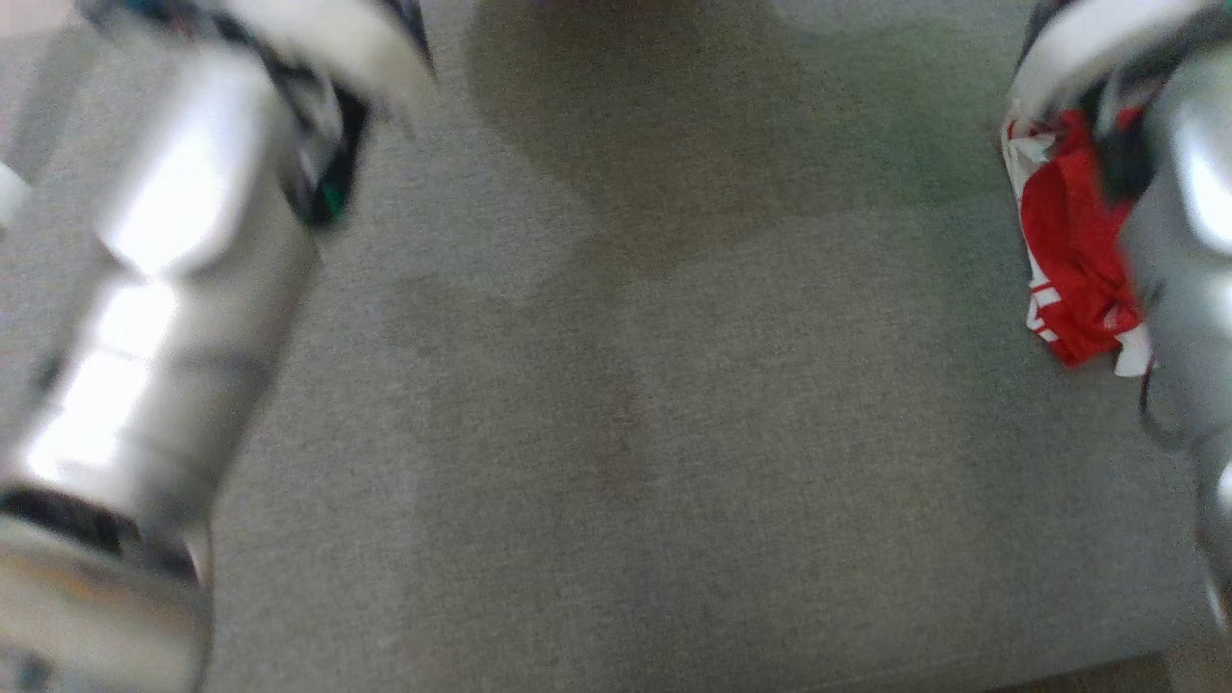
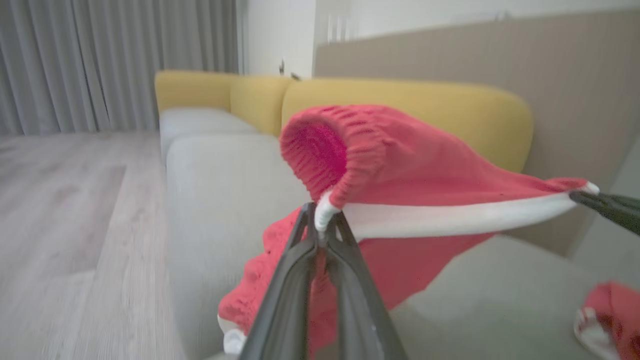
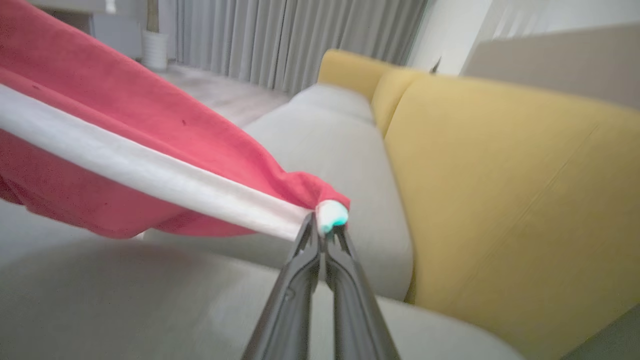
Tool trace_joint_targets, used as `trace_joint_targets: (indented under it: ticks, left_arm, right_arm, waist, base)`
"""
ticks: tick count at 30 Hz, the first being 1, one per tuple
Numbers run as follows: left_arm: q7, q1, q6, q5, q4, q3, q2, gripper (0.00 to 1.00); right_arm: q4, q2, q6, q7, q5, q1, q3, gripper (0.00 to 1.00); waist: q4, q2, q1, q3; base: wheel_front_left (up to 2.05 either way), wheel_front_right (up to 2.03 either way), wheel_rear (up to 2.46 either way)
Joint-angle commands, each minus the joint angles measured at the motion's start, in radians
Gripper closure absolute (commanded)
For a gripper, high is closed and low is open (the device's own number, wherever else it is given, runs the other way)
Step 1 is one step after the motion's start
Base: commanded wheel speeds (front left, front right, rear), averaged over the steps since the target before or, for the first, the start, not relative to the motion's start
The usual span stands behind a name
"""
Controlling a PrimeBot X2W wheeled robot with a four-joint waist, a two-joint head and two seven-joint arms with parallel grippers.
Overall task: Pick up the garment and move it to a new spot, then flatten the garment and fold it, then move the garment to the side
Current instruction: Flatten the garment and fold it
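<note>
The garment [image 2: 410, 165] is a soft red knit with a ribbed, tube-like cuff [image 2: 325, 150] and a smooth white band [image 2: 450, 217] along one edge. It hangs in the air above a grey woven seat cushion [image 1: 626, 433], stretched between the two arms. The left end effector [image 2: 322, 227] has its slim dark fingers pressed together on one end of the white band. The right end effector [image 3: 322, 230] is likewise closed on the band's other end, where a small rounded tip pokes out. The red body sags below the band in loose folds, and its lower part is cut off by the picture's edge. Behind it stand a rounded yellow backrest [image 3: 500, 175], grey pleated curtains [image 2: 100, 60] and a pale plank floor [image 2: 60, 200]. In the blurred head view, a crumpled red-and-white cloth [image 1: 1068, 250] lies on the cushion, partly hidden by the shiny right forearm [image 1: 1189, 241]. I cannot tell whether it belongs to the held garment.
</note>
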Motion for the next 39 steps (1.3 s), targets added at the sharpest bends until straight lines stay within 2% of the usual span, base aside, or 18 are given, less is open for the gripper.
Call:
trace_joint_targets:
  ticks: [1,3,6,12,17,21,30,35,39]
  left_arm:
    - [0.008,0.061,-0.009,0.001,-0.012,-0.035,0.032,1.0]
    - [0.02,0.106,-0.012,-0.003,-0.009,-0.062,0.036,1.0]
    - [0.054,0.235,-0.014,-0.016,-0.038,-0.157,0.059,1.0]
    - [0.124,0.401,-0.015,-0.06,-0.174,-0.311,0.147,1.0]
    - [0.139,0.463,-0.013,-0.054,-0.251,-0.36,0.182,1.0]
    - [0.143,0.5,0.011,-0.046,-0.293,-0.378,0.191,1.0]
    - [0.183,0.635,0.062,-0.085,-0.432,-0.411,0.212,1.0]
    - [0.206,0.7,0.106,-0.113,-0.553,-0.416,0.222,1.0]
    - [0.207,0.694,0.162,-0.112,-0.606,-0.394,0.222,1.0]
  right_arm:
    - [0.019,-0.012,-0.001,0.003,0.025,0.059,0.063,1.0]
    - [0.036,-0.02,-0.001,0.012,0.041,0.087,0.101,1.0]
    - [0.069,-0.052,-0.001,0.059,0.104,0.164,0.217,1.0]
    - [0.027,-0.162,-0.001,0.188,0.289,0.274,0.426,1.0]
    - [-0.057,-0.268,-0.001,0.267,0.432,0.326,0.539,1.0]
    - [-0.113,-0.333,-0.001,0.314,0.518,0.36,0.595,1.0]
    - [-0.247,-0.466,-0.001,0.35,0.648,0.472,0.622,1.0]
    - [-0.337,-0.521,-0.001,0.334,0.671,0.537,0.562,1.0]
    - [-0.39,-0.528,-0.001,0.314,0.639,0.562,0.473,1.0]
  waist:
    - [0.015,0.0,-0.0001,-0.016]
    - [0.021,0.0,-0.0001,-0.022]
    - [0.033,0.0,-0.0001,-0.047]
    - [0.051,0.0,-0.0001,-0.103]
    - [0.055,0.0,-0.0001,-0.155]
    - [0.047,0.0,-0.0001,-0.197]
    - [0.018,0.0,-0.0001,-0.293]
    - [0.013,0.0,-0.0001,-0.304]
    - [0.033,0.0,-0.0001,-0.268]
  base:
    - [0.0,0.0,0.0]
    - [0.0,0.0,0.0]
    - [0.0,0.0,0.0]
    - [0.0,0.0,0.0]
    - [0.0,0.0,0.0]
    - [0.0,0.0,0.0]
    - [0.0,0.0,0.0]
    - [0.0,0.0,0.0]
    - [0.0,0.0,0.0]
